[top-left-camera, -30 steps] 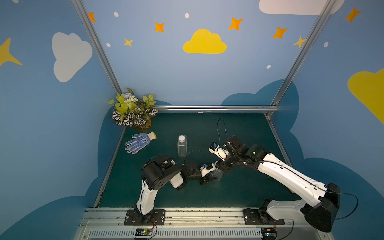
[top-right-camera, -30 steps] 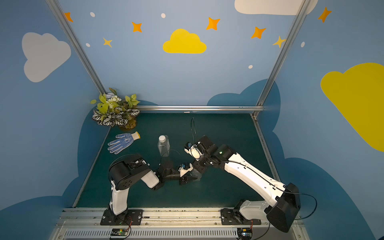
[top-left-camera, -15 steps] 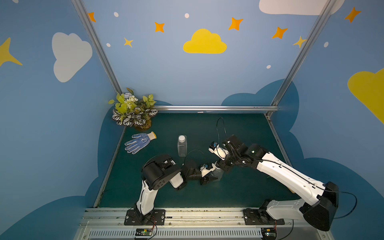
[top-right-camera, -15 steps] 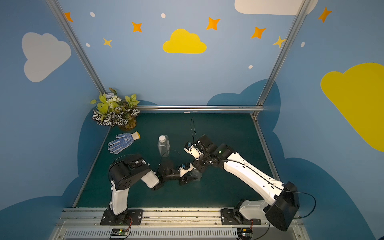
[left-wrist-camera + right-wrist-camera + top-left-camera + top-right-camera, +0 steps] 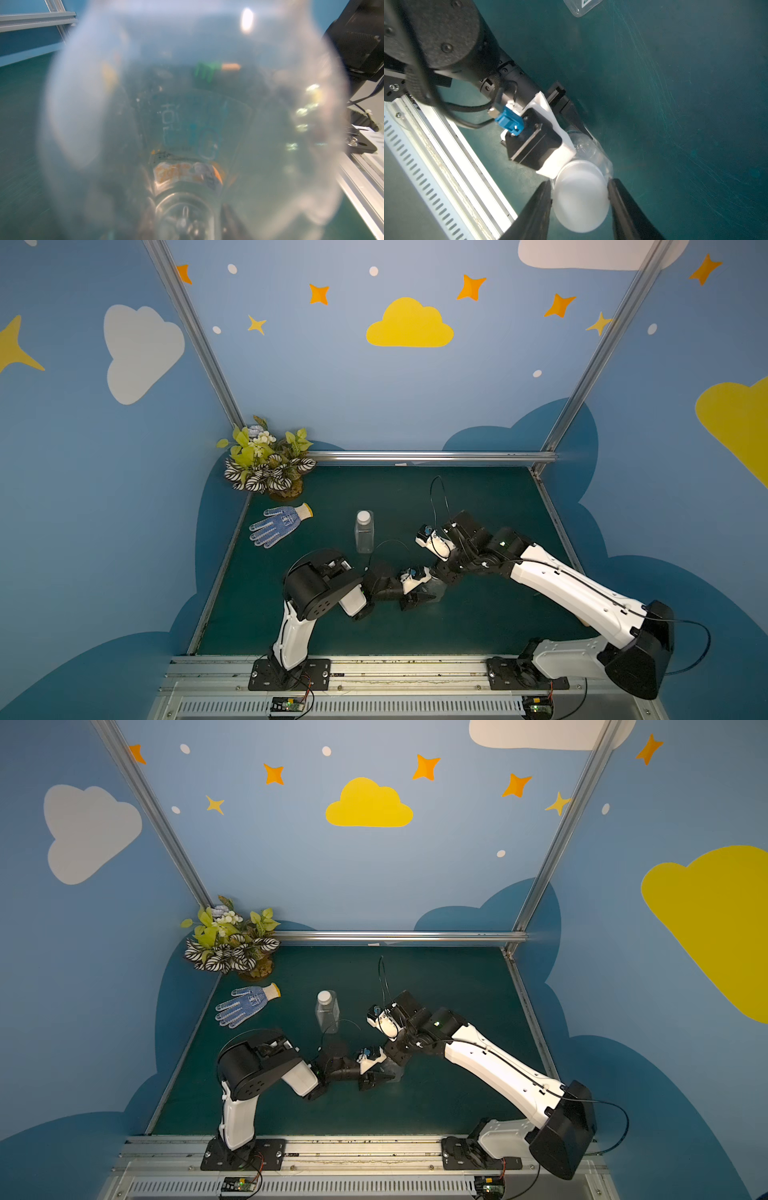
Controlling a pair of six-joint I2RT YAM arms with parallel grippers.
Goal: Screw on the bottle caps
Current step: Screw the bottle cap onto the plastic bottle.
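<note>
Green mat (image 5: 498, 497), rectangular bottle (image 5: 364, 533) upright

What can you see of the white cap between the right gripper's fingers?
The white cap is a short, smooth round disc of matte, slightly translucent-looking plastic, seen top-on in the right wrist view. It sits on the neck of a clear rectangular bottle, in line with it. The right gripper has one black finger against each side of its rim. No ribbing or marks show, and how far it is threaded on cannot be told.
</note>
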